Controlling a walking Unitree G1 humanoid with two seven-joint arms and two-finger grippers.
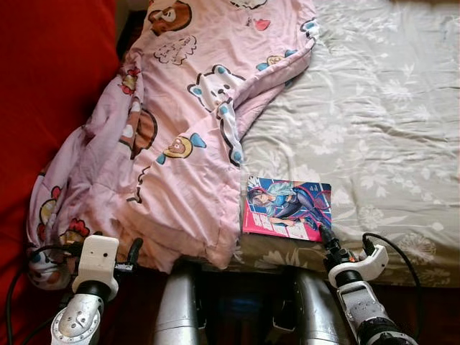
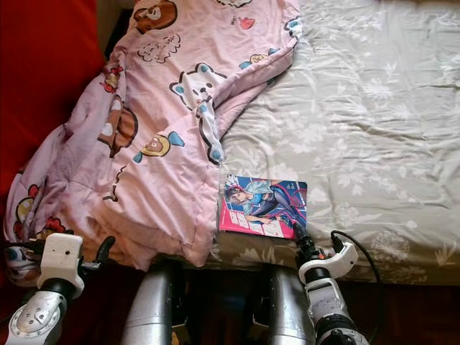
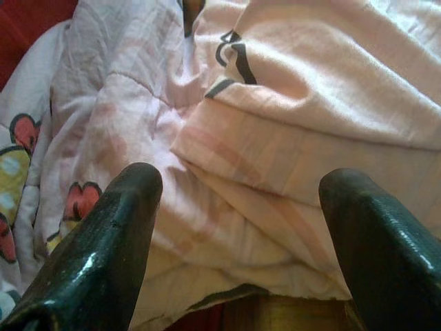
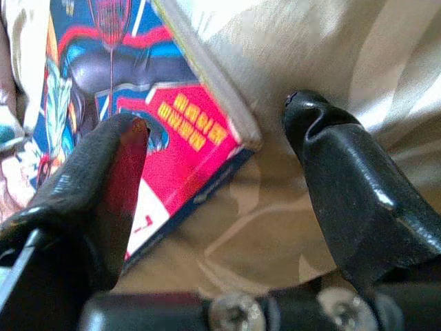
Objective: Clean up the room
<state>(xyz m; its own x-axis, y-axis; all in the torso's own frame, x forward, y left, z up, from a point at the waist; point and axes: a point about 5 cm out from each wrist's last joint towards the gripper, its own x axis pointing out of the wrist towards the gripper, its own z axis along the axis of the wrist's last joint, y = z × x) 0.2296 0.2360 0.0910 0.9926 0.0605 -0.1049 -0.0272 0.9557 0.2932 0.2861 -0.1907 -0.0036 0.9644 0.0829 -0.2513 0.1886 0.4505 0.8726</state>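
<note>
Lying flat on the bed (image 1: 388,115) near its front edge: one comic book (image 1: 287,208), bright pink and blue, just beside the big pink blanket (image 1: 180,129). Looks thin, light and a bit bendy, with a smooth shiny cover, so likely to slip or flop if pinched only at a tip. Best to grab at the near corner, with one finger under the edge and one on top. Right end effector (image 4: 213,158) right at that corner, fingers apart, one over the cover and one on the sheet beside it, nothing gripped yet. Soft sheet under the book, so easy to dig in and catch cloth too. One blanket, soft, floppy and bulky, hanging off the bed edge; would need a big bunch of cloth to lift. Left end effector (image 3: 234,207) close to its folds, fingers spread wide, holding nothing. Count: one book, one blanket, one bed.
</note>
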